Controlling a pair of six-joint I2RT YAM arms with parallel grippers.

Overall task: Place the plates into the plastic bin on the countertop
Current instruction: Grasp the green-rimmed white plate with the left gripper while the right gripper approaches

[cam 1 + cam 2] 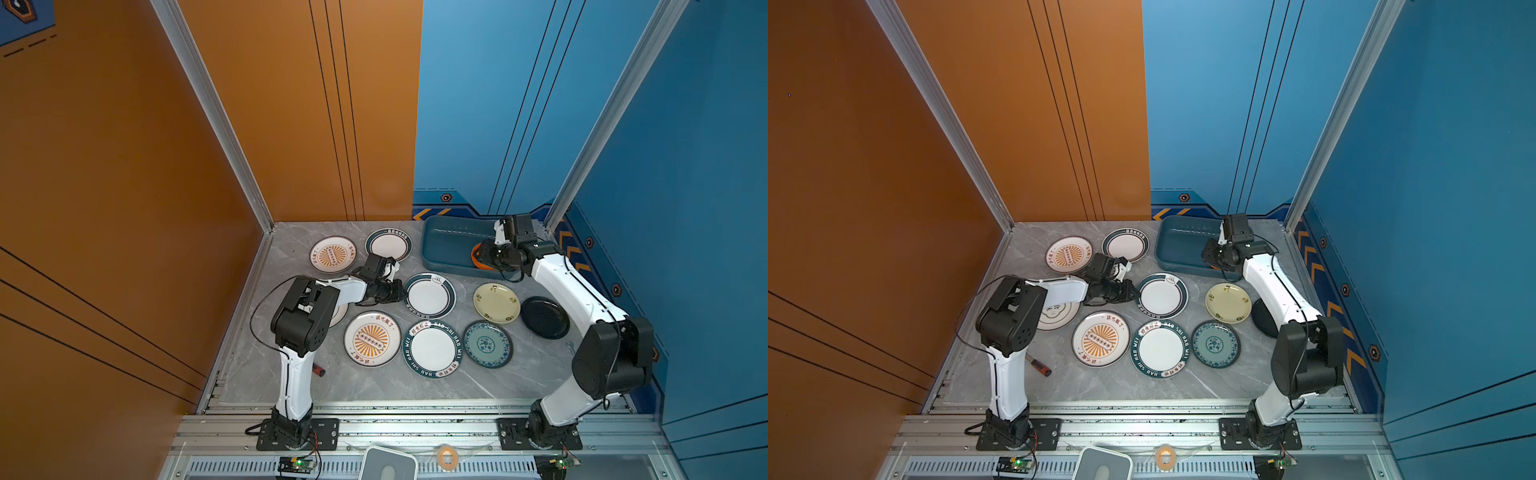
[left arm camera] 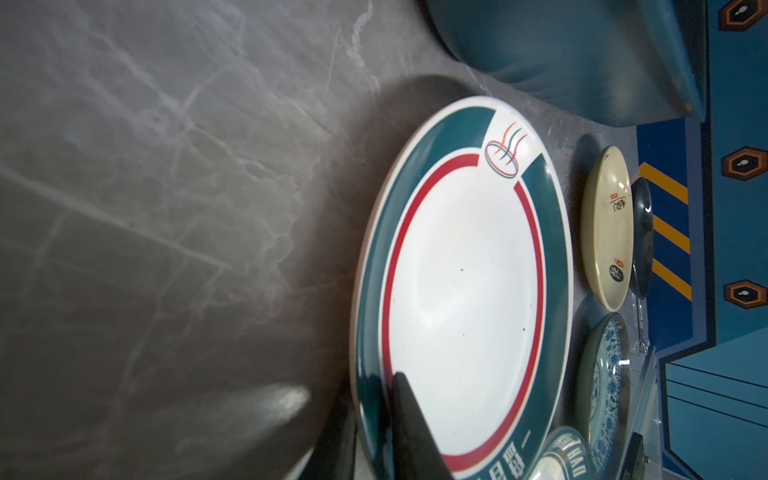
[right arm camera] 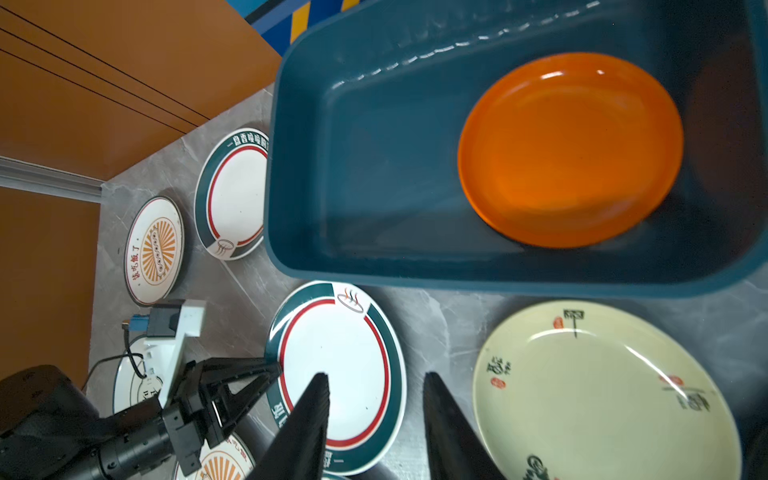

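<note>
Countertop: flat grey marble-patterned countertop [image 1: 374,386] with white veins and aluminium rails at its edges. Nine plates are spread across it, none stacked.
Plastic bin: dark teal-blue rectangular plastic bin [image 1: 449,243] with rounded corners, at the far right of the slab in both top views.
Orange plate: plain round orange plate [image 3: 569,149], flat on the bin floor at the right-hand end.
Right gripper: right gripper [image 3: 376,376] hangs over the right-hand end of the bin, close to the orange plate. Its fingers are spread apart with nothing between them.
Left gripper: left gripper [image 1: 401,291] sits at the left edge of the red-ringed plate. In the left wrist view one finger [image 2: 411,415] lies on the green band and the other under the outer edge, so the rim is between them but not yet clamped.
Red-ringed plate: round white red-ringed plate [image 1: 430,296] with a dark green rim, mid-slab, just in front of the bin. Whether it is lifted off the slab cannot be told.
Far row: orange-sunburst white plate [image 1: 332,254] beside a green-rimmed white plate [image 1: 388,244], left of the bin.
Right group: cream plate [image 1: 496,302] next to a black plate [image 1: 545,318].
Near row: large sunburst plate [image 1: 372,339], green lettered-rim plate [image 1: 432,349], teal-patterned plate [image 1: 487,344], side by side.
Grey-ringed white plate [image 1: 1057,316]: partly hidden under the left arm.
Screwdriver: red-and-black screwdriver [image 1: 1038,365] near the left arm's base.
</note>
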